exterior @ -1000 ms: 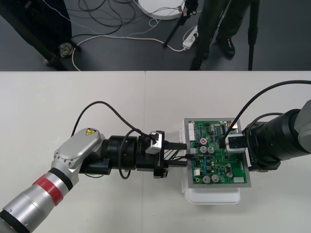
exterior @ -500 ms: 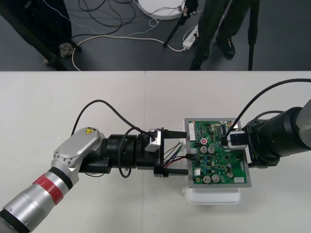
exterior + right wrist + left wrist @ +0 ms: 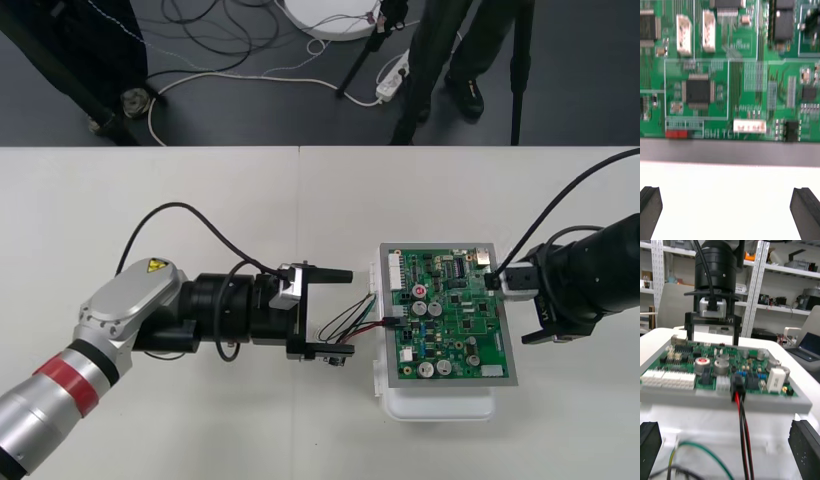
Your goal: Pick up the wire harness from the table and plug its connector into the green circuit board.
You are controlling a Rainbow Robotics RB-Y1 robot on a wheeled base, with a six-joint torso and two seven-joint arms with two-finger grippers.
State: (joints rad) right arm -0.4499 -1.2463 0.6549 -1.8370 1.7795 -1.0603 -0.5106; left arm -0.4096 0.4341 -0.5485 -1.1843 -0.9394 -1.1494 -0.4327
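Note:
The green circuit board (image 3: 450, 312) sits on its white base (image 3: 440, 405) right of centre. The harness's black plug (image 3: 394, 320) (image 3: 736, 384) sits in a connector at the board's left edge. Its red and black wires (image 3: 744, 427) and a green wire (image 3: 345, 322) trail back over the table toward my left gripper (image 3: 350, 311). That gripper is open, a short way left of the board, with the wires lying loose between its fingers (image 3: 803, 444). My right gripper (image 3: 520, 308) (image 3: 728, 213) is open just off the board's right edge, its fingers (image 3: 805, 210) wide apart over bare table.
The left arm (image 3: 120, 330) lies across the table's left half. The right arm (image 3: 600, 280) enters from the right edge. Across the board, the right gripper (image 3: 713, 320) faces the left wrist camera. The table's far edge (image 3: 300, 148) borders dark floor with cables.
My left gripper opened and drew back leftward from the board, leaving the plug in the board. My right gripper pulled back to the right, off the board.

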